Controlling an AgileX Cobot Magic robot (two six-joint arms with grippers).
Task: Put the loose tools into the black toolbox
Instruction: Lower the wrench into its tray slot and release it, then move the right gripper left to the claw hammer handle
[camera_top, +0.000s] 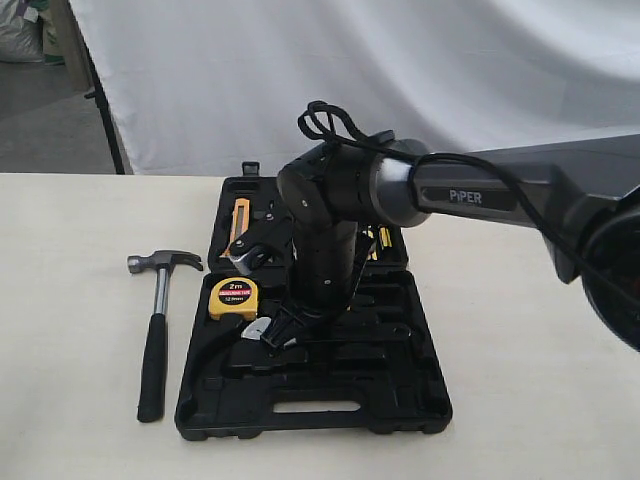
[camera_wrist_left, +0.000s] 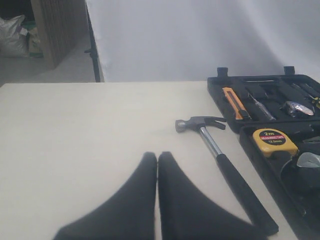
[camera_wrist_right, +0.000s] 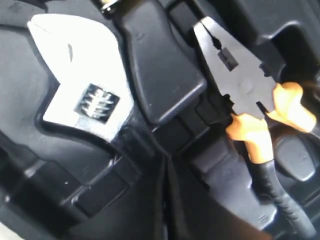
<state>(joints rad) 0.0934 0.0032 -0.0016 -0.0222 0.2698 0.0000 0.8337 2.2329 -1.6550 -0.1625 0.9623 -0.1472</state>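
Observation:
The steel claw hammer (camera_top: 155, 330) with its black handle lies on the table just left of the open black toolbox (camera_top: 400, 415). The adjustable wrench (camera_top: 258, 328) lies inside the toolbox; its silver head (camera_wrist_right: 85, 85) sits in a moulded recess. My right gripper (camera_top: 285, 335) hangs low over the toolbox beside the wrench, and its jaws (camera_wrist_right: 167, 162) are shut on nothing. My left gripper (camera_wrist_left: 157, 156) is shut and empty over bare table, with the hammer (camera_wrist_left: 225, 160) off to one side of it. I cannot make out the dark tape roll.
A yellow tape measure (camera_top: 233, 297) and orange-handled pliers (camera_wrist_right: 250, 100) sit in toolbox recesses. An orange knife (camera_wrist_left: 234, 102) and other small tools fill the far half. The right arm (camera_top: 470, 195) crosses above the toolbox. A white backdrop hangs behind the table.

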